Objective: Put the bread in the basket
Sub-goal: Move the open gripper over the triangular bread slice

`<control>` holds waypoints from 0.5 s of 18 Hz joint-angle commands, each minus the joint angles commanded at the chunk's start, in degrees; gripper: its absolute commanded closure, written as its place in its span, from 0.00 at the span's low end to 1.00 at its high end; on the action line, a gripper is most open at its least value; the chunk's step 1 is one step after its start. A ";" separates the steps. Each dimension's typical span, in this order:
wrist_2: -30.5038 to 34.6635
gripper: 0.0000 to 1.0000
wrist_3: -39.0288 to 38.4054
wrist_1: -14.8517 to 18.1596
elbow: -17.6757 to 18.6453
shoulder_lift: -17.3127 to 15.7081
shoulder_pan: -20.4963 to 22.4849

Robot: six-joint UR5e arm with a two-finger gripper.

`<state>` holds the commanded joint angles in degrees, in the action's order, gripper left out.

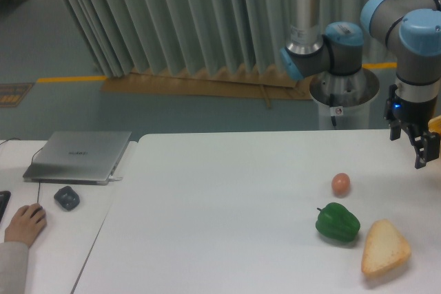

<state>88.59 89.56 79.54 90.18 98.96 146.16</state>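
Camera view: bread (pixel 386 247) lies untouched on the surface, hand (pixel 412 141) empty, its spread unclear, grasp and placing remain.

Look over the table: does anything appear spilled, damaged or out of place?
Nothing stands out. The bread, green pepper and egg lie intact and apart on the white table; no spill shows. The gripper hangs above them, touching nothing.

The bread (pixel 385 247) sits near the counter's (pixel 227 204) front right edge, crowded on its left by a green pepper (pixel 337 222) just beside it. An egg (pixel 340 184) is parked a bit further back. Bare counter is seen between the bread and the pincer (pixel 413 144) hanging at the right edge.
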 joint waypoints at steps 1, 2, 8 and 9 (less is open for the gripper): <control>0.09 0.00 0.00 0.00 0.09 0.00 0.00; 0.09 0.00 -0.17 -0.09 0.26 0.00 -0.17; 0.09 0.00 -2.19 -0.35 -0.35 0.35 -0.26; -0.09 0.00 -2.98 -2.00 -0.26 0.44 -0.35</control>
<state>88.51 86.58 77.54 89.91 99.40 145.81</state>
